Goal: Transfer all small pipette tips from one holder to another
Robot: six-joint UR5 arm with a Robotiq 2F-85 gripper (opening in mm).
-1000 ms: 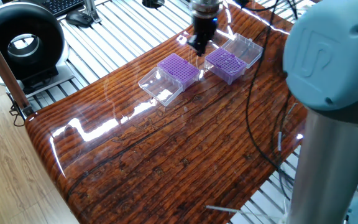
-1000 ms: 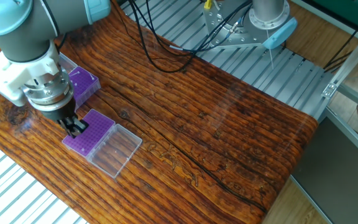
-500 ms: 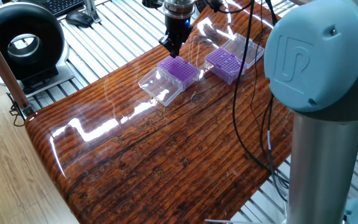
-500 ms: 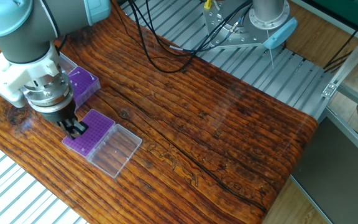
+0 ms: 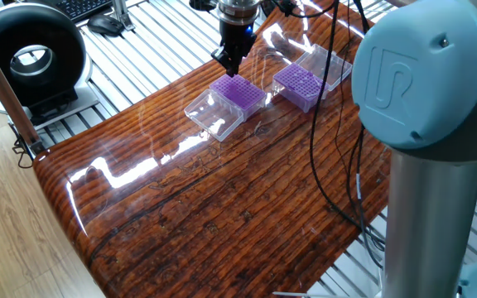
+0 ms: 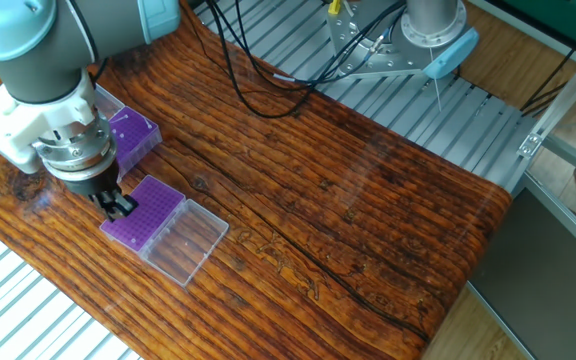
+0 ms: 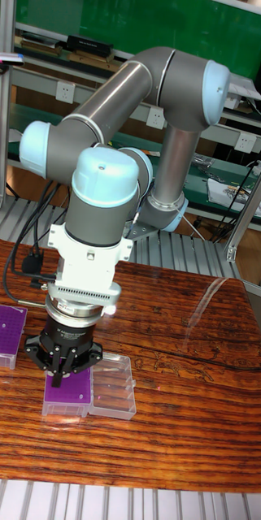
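While the glossy, ridged wooden table (image 5: 222, 215) throws glare back at me, I see two purple boxes on it, each rectangular with a clear ribbed plastic lid hinged open flat beside it. The gripper (image 5: 230, 60) hangs with its dark fingers drawn close together over the far edge of the nearer purple box (image 5: 238, 92); I cannot tell whether anything is pinched between them. In the other fixed view its tips (image 6: 120, 207) sit just above that box's dotted top. The small pipette tips (image 5: 301, 80) show as a few pale dots in the second purple box (image 5: 300, 88), just beside the first. Against the view from a second ago, the gripper has moved from between the boxes to the nearer box; in the last half second nothing shifts.
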